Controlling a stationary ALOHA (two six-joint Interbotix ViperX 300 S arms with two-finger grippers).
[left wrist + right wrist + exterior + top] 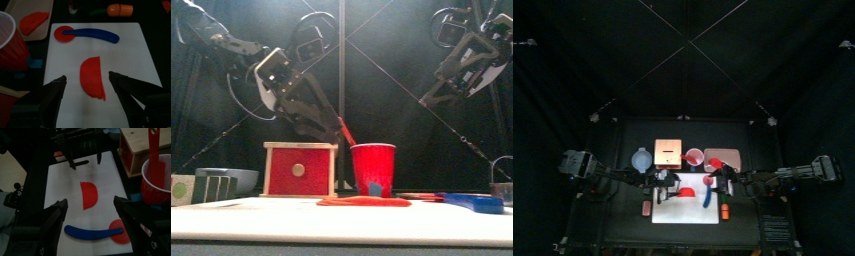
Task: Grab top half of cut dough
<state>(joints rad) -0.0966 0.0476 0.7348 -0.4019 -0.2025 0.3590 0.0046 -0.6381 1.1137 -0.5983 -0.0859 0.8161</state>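
The top half of cut dough (93, 77) is a flat red half-disc lying on the white board (127, 55); it also shows in the right wrist view (89, 194) and in the top view (688, 191). My left gripper (87, 76) hangs up and to the left of it, open, not yet around the dough and touching nothing. In the front view this gripper (315, 118) is well above the table. My right gripper (91, 201) is open too, empty, and higher up at the right (454, 75).
A blue tool with a round red end (87, 34) lies on the board beyond the dough. A red cup (373, 168) holding a red tool stands behind the board beside a red-faced wooden box (301, 170). Another red dough piece (33, 21) rests on a tan board.
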